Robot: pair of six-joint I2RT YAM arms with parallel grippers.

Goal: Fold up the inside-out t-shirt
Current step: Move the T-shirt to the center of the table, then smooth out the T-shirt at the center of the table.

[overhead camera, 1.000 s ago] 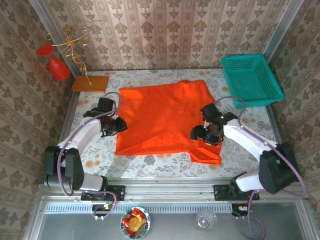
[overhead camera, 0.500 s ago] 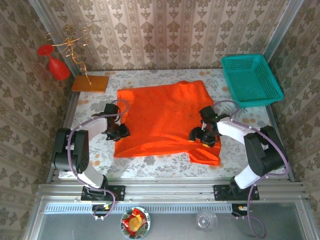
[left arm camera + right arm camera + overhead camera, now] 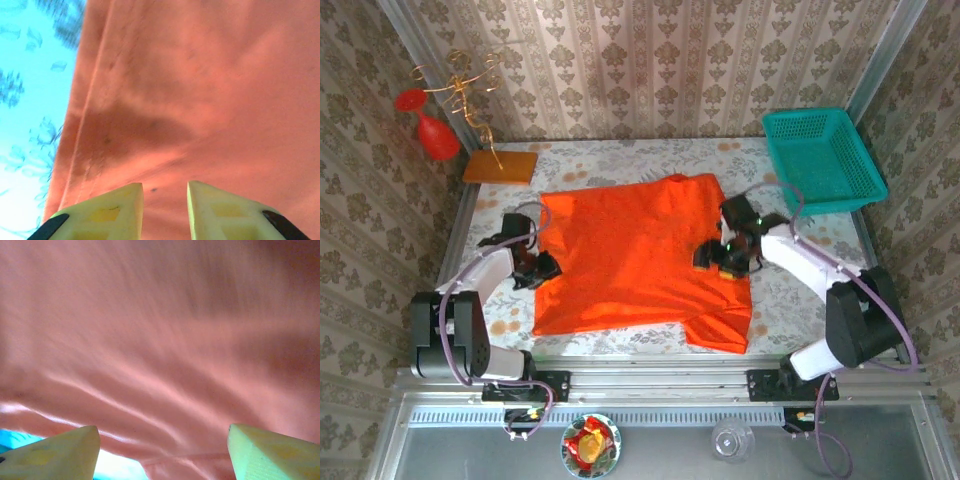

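The inside-out t-shirt (image 3: 640, 250), plain orange-red, lies spread flat across the middle of the table, its lower right corner hanging toward the front edge. My left gripper (image 3: 532, 268) sits at the shirt's left edge. In the left wrist view its yellow fingers (image 3: 112, 205) stand close together with the orange cloth (image 3: 200, 100) lying beyond their open tips. My right gripper (image 3: 725, 255) hovers above the shirt near its right edge. In the right wrist view it (image 3: 162, 432) is open wide, cloth (image 3: 160, 315) spanning the gap and a hem just below.
A teal basket (image 3: 820, 160) stands at the back right. An orange wooden board (image 3: 500, 166) with a wire stand and red ornament (image 3: 438, 138) is at the back left. Bare floral tabletop (image 3: 800, 290) lies right of the shirt. A bowl (image 3: 590, 445) and glass (image 3: 732, 438) sit below the front rail.
The whole shirt has slid left and toward the front. The left gripper moved left and nearer with its edge. The right gripper moved slightly up and left, its jaws narrowing a little.
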